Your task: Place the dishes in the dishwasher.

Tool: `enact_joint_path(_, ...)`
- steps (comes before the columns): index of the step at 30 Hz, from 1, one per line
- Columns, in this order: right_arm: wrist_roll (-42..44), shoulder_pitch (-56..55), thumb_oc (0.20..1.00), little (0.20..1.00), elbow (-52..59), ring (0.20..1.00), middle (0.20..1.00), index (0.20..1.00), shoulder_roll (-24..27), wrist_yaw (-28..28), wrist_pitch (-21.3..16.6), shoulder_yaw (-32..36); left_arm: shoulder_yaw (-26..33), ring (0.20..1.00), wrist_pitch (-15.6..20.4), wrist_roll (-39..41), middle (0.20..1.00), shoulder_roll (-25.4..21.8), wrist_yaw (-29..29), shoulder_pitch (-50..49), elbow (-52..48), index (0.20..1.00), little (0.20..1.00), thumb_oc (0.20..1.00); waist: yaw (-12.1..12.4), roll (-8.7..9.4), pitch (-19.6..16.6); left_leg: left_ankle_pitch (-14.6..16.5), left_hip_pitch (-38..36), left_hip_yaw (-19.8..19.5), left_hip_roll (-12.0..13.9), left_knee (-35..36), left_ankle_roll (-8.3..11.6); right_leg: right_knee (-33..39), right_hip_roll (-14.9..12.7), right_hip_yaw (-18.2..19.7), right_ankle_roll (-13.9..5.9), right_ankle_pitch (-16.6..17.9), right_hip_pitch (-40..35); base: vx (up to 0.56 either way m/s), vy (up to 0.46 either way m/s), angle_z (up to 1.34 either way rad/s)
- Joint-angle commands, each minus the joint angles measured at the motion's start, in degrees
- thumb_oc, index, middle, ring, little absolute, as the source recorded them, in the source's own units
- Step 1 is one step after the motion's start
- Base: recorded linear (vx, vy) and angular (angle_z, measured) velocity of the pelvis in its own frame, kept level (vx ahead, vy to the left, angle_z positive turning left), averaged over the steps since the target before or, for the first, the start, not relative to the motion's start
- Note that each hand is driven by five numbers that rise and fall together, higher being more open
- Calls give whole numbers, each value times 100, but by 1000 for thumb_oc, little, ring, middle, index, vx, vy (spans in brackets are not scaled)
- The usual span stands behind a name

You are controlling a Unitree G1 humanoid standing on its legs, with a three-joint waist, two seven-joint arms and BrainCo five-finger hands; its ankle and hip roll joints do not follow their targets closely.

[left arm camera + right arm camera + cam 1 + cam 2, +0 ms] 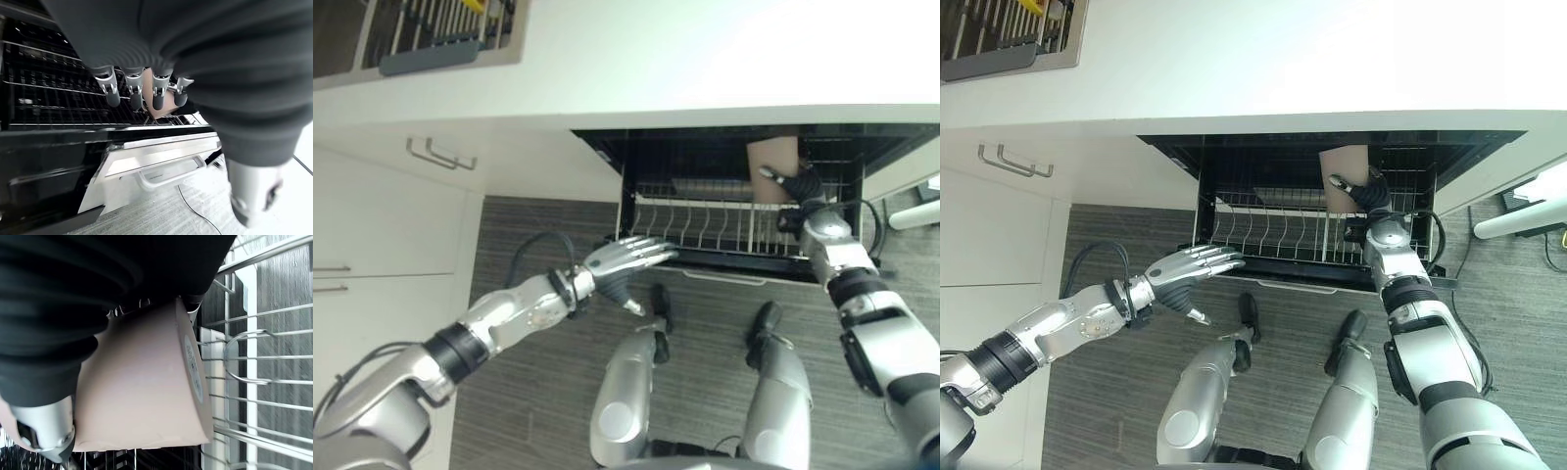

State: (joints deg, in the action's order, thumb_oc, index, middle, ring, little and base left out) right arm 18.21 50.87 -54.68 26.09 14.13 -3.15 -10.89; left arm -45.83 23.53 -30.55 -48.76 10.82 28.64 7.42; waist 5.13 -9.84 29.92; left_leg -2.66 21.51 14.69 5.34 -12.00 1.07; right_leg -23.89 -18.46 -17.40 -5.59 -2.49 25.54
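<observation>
Right hand point(1368, 196): fingers clamped on beige dish point(1342, 174), held on edge over dishwasher rack point(1273, 230), ready for slotting. Left hand point(1190, 266): fingers straight, empty, at rack's 8 o'clock, hovering.

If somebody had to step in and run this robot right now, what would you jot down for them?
Right hand: fingers curled round a pinkish-beige dish, holding it over the pulled-out dishwasher rack, not yet released.
Left hand: open, holding nothing, fingers straight, by the rack's front left corner.
Done: dishwasher open, rack pulled out, dish carried above it.
Left: set the dish between the tines and let go. A drying rack on the counter at far left may hold more; its contents can't be made out.
</observation>
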Motion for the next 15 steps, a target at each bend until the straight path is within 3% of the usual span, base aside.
enact_joint_path(1, -484, 160, 200, 200, -234, 200, 200, 200, 519, 949, -162, 97, -67, 1000, 7, -337, 1000, 213, 392, -112, -314, 1000, 1000, 1000, 38, -302, -12, 372, 49, -291, -65, -179, 148, -76, 344, 167, -91, -375, -71, 0, 0, 0)
enact_joint_path(10, -889, 18, 200, 200, -369, 200, 200, 200, 517, 1904, -298, 149, -231, 1000, -176, -854, 1000, 553, 817, -495, -151, 1000, 1000, 1000, -1, -319, -12, 447, 58, -185, -8, -276, 142, -263, 298, 169, -91, -489, 6, 0, 0, 0)
enact_joint_path(15, -1150, -105, 200, 200, -353, 200, 200, 200, 565, 2586, -642, 298, -309, 1000, -191, -1203, 1000, 702, 1152, -787, 9, 1000, 1000, 1000, -34, -308, -12, 474, 99, -142, 37, -346, 127, -352, 313, 204, -87, -522, 82, 8, 3, -4)
